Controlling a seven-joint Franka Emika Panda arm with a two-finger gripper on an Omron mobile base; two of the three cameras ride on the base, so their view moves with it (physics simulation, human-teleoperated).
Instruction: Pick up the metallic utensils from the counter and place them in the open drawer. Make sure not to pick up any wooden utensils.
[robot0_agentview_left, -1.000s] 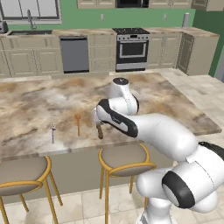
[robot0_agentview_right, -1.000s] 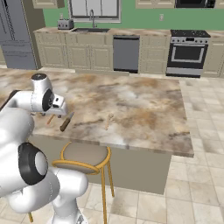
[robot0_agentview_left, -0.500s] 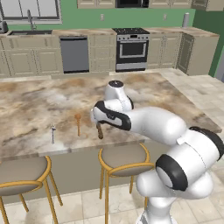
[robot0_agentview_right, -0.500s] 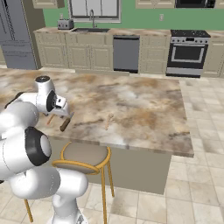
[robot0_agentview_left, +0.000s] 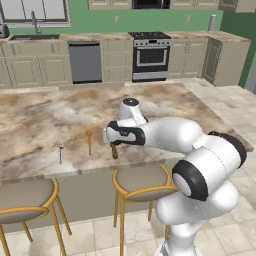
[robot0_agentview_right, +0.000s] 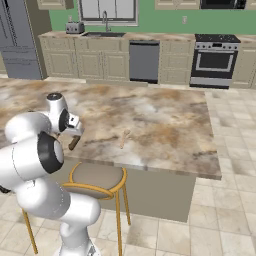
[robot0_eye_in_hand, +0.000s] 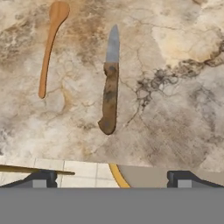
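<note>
I have the tool (robot0_eye_in_hand: 109, 177) spread wide and empty above the table (robot0_eye_in_hand: 175, 87) edge. The knife (robot0_eye_in_hand: 109, 92) lies straight ahead between the tips, long axis running away from me, wooden spoon (robot0_eye_in_hand: 49, 48) well left.

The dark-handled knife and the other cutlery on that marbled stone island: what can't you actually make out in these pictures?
- Brown-handled knife with a grey blade: plain in the hand view; in the left base view the white arm covers all but its handle end.
- Thin pale silvery utensil: too small in the left base view to tell fork from spoon.
- Orange-brown wooden spoon: a mere sliver in the right base view.
- Gripper: only its fingertips show at the hand view's bottom.
</note>
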